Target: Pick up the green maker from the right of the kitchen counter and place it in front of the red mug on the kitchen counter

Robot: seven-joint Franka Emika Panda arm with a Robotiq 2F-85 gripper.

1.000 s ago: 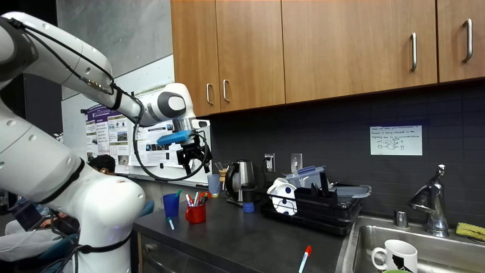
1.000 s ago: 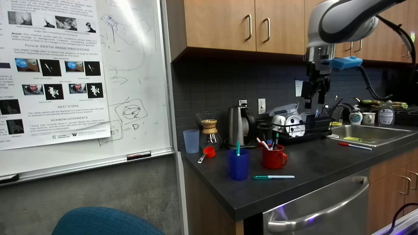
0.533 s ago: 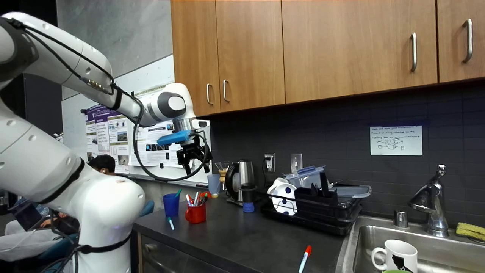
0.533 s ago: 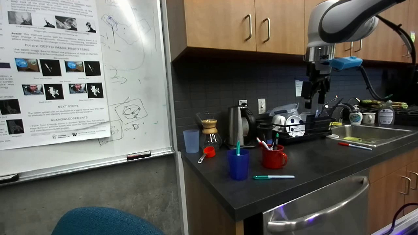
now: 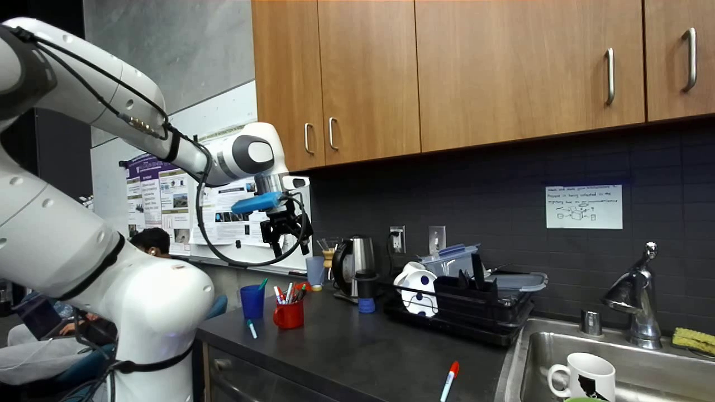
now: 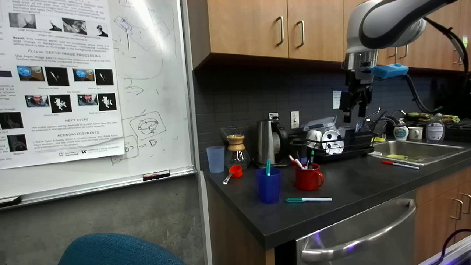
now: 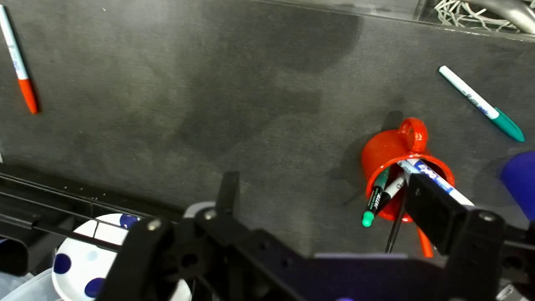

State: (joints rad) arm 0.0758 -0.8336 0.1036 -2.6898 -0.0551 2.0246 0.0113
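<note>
Gripper (image 7: 325, 186) hangs spread and holding nothing well above the desk (image 7: 146, 104), with nothing visibly shifted over the last second, and since the green marker (image 6: 308, 200) lies in front of the red mug (image 6: 308, 180), apart from it, placement looks probably done.
</note>
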